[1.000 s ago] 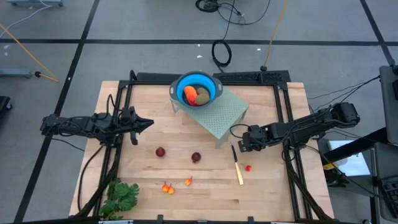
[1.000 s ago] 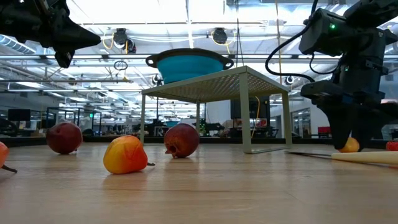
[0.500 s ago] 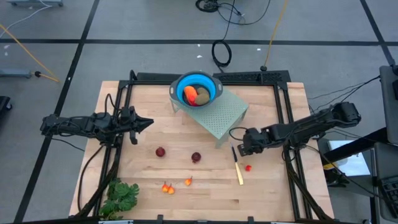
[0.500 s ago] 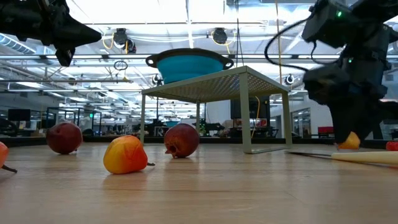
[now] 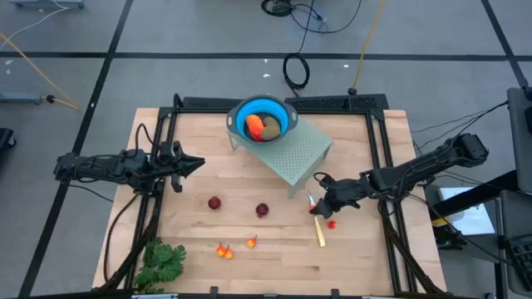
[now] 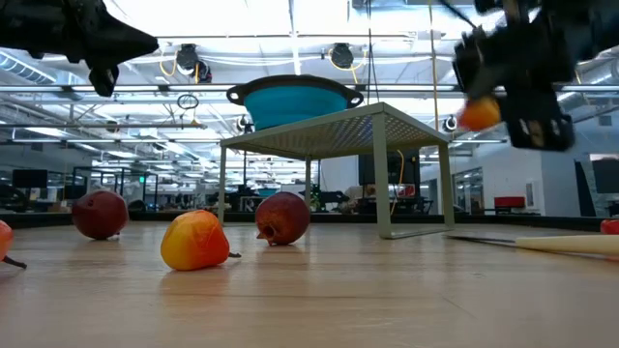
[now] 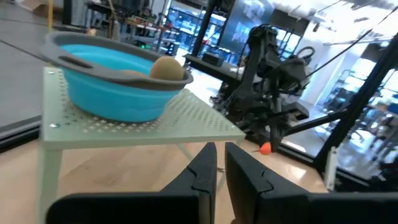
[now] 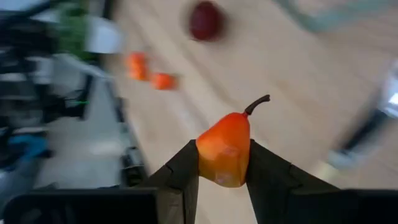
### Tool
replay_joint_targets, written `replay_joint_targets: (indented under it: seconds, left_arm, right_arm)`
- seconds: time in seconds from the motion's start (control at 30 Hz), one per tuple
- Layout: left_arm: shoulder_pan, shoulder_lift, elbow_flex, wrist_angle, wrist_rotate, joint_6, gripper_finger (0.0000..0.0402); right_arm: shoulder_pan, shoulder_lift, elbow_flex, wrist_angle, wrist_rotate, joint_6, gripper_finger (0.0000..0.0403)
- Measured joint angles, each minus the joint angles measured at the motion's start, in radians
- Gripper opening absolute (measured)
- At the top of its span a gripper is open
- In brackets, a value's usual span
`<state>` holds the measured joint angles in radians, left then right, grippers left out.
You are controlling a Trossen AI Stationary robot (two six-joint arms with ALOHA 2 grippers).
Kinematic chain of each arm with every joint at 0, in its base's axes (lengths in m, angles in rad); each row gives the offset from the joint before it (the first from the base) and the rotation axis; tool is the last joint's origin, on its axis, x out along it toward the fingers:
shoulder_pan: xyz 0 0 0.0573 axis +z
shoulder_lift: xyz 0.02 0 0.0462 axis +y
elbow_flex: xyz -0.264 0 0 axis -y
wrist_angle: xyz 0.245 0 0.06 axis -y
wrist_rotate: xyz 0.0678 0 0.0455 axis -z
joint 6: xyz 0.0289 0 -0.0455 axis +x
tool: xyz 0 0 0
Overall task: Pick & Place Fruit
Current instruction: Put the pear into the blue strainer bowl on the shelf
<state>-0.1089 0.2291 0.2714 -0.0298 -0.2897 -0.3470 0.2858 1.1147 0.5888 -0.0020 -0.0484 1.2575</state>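
My right gripper [image 5: 319, 204] is shut on a small orange-red pear-shaped fruit [image 8: 225, 148], above the table beside the green stand's near corner; it also shows in the low view [image 6: 478, 114]. A blue bowl [image 5: 263, 118] on the green perforated stand [image 5: 293, 149] holds a longer orange-red piece [image 5: 253, 125] and an olive-brown oval [image 5: 270, 127]. Two dark red balls [image 5: 214, 203] [image 5: 262, 210], orange-red bits [image 5: 223, 251] [image 5: 251, 242] and a red bit [image 5: 332, 223] lie on the table. My left gripper [image 5: 196, 164] is shut and empty at the left. My right gripper pinches the small fruit by its two opposite sides [image 8: 204, 155] between its two fingers. The fruit's stem [image 8: 258, 103] points away from the gripper. The fruit is lifted clear of the table.
A yellow-handled knife [image 5: 319, 228] lies on the table just near of my right gripper. A leafy green bunch [image 5: 162, 262] lies at the near left corner. Dark rails [image 5: 378, 166] run along the table's sides.
My right gripper has risen from the table with the small orange-red fruit, which was resting on the wood between its fingers and now hangs clear. The gripper has also moved a little toward the near edge.
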Motion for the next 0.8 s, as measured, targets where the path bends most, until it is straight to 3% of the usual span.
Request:
replay_joint_targets:
  seconds: [0.43, 0.8]
  left_arm:
    - [0.000, 0.088, 0.000, 0.134, 0.031, -0.058, 0.0150]
    - [-0.001, 0.247, 0.000, 0.350, 0.073, -0.094, 0.0173]
  right_arm:
    - [0.004, 0.000, 0.001, 0.342, 0.076, -0.218, 0.0096]
    - [0.003, 0.020, 0.149, 0.354, 0.111, -0.541, 0.0096]
